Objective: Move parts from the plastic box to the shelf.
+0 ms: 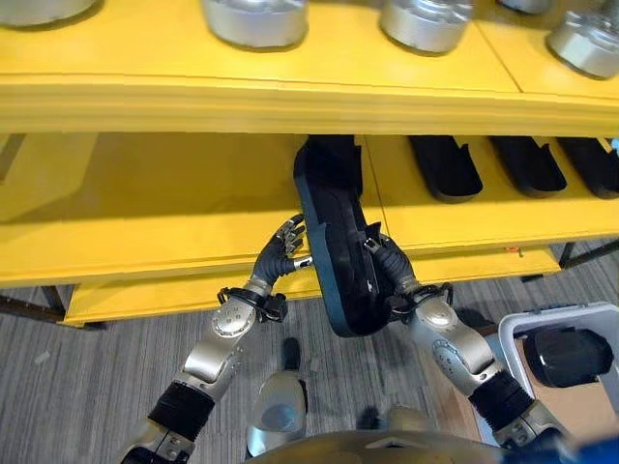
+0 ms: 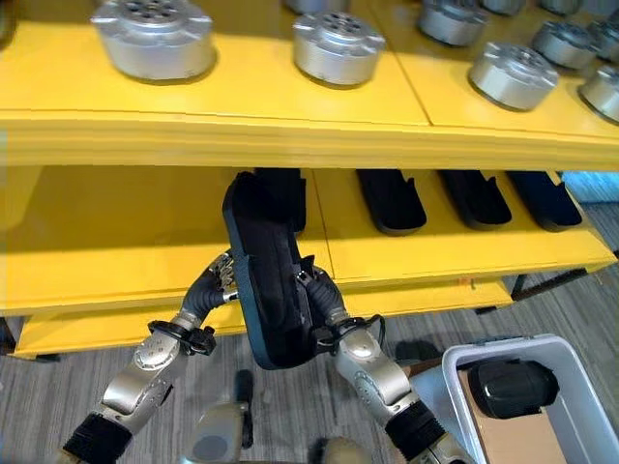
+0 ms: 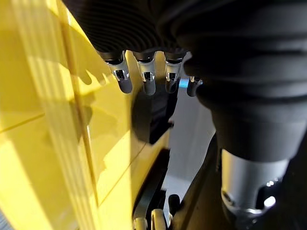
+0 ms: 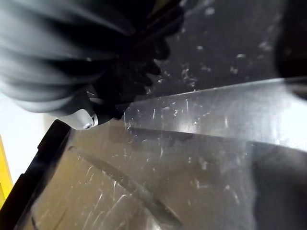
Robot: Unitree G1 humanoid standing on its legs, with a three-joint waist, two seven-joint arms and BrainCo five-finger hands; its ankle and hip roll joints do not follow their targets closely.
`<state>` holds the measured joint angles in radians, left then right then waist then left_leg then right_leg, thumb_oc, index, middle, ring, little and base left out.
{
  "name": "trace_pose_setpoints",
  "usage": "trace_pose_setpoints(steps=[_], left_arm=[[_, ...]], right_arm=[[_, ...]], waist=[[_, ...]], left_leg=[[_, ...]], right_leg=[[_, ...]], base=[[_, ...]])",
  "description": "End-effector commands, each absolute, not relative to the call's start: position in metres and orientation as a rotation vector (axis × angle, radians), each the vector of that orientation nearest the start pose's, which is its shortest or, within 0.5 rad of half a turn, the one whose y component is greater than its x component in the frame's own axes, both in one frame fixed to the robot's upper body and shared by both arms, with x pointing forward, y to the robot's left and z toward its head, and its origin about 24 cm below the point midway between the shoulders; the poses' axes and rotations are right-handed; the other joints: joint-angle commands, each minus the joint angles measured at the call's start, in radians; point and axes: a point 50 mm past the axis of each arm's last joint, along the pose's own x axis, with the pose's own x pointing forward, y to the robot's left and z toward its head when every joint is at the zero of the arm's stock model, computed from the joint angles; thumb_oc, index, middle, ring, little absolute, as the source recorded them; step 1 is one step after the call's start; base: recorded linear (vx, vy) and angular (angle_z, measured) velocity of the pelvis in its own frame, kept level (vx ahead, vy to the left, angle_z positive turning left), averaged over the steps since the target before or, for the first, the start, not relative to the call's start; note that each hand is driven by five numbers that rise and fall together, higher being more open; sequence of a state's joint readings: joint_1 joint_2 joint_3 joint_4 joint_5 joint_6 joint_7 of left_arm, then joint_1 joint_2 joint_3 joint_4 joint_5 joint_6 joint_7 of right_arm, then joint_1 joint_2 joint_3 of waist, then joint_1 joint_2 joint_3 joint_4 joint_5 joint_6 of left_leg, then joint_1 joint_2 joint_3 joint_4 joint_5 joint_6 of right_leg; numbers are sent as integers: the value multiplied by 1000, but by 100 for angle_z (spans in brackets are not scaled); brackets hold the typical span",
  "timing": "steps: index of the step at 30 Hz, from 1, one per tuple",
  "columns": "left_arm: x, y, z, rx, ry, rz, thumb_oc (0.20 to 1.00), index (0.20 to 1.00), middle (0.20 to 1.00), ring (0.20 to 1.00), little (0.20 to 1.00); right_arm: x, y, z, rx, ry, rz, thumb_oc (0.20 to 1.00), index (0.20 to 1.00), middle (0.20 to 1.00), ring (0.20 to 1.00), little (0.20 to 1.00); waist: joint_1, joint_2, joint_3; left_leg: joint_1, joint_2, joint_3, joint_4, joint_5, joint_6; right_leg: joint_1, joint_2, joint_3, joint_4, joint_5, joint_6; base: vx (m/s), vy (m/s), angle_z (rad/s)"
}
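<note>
A long black moulded part point(image 1: 334, 242) stands tilted on edge between my two hands, its far end reaching in over the yellow middle shelf point(image 1: 145, 203). My left hand point(image 1: 285, 246) lies against the part's left side with its fingers fairly straight. On the part's right side, my right hand point(image 1: 384, 259) has its fingers curled over the edge. The right wrist view has the part's glossy, scratched black surface point(image 4: 192, 158) very close. The grey plastic box point(image 1: 561, 314) sits on the floor at the lower right with another black part point(image 1: 566, 353) inside.
Three similar black parts point(image 1: 445, 164) point(image 1: 527, 164) point(image 1: 590, 164) lie in a row on the middle shelf to the right. Several round silver metal parts point(image 1: 256, 19) stand on the top shelf. The left stretch of the middle shelf is bare yellow board.
</note>
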<state>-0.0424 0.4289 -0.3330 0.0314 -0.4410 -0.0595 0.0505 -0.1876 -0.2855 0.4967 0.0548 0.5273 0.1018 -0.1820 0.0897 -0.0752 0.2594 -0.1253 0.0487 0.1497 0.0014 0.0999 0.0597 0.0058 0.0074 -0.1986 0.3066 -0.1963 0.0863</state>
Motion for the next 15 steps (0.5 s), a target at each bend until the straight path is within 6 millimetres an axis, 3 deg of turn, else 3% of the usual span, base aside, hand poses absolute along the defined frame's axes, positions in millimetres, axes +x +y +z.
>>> trace_pose_setpoints(steps=[1, 2, 5, 8, 15], left_arm=[[250, 139, 53, -74, -41, -293, 1000, 1000, 1000, 1000, 1000], [250, 139, 52, -76, -40, -293, 1000, 1000, 1000, 1000, 1000], [253, 126, 45, -64, -8, -354, 1000, 1000, 1000, 1000, 1000], [250, 122, 42, -59, 4, -367, 1000, 1000, 1000, 1000, 1000], [244, 124, 34, -63, 49, -306, 1000, 1000, 1000, 1000, 1000]], right_arm=[[275, -88, 71, 197, 38, 317, 200, 200, 200, 200, 200], [275, -88, 70, 197, 39, 315, 200, 200, 200, 200, 200], [275, -98, 64, 211, 62, 262, 200, 200, 200, 200, 200], [273, -102, 60, 218, 71, 253, 200, 200, 200, 200, 200], [265, -98, 55, 228, 83, 271, 200, 200, 200, 200, 200]], waist=[[-24, 12, -41], [-27, 12, -40], [-79, 16, -44], [-84, 15, -47], [-103, 28, -47]], left_leg=[[142, -98, -55, -89, -99, -6], [145, -99, -60, -89, -99, -6], [174, -127, -159, -85, -108, 8], [185, -125, -161, -78, -113, 7], [191, -130, -130, -21, -154, 11]], right_leg=[[21, 74, 68, -139, 98, -11], [24, 78, 75, -149, 98, -13], [7, 117, 216, -186, 127, -23], [11, 108, 213, -196, 140, -18], [17, 108, 207, -184, 115, -28]], base=[[118, -56, 35], [139, -62, 58], [197, -135, 82], [106, -142, 99], [78, -120, 11]])
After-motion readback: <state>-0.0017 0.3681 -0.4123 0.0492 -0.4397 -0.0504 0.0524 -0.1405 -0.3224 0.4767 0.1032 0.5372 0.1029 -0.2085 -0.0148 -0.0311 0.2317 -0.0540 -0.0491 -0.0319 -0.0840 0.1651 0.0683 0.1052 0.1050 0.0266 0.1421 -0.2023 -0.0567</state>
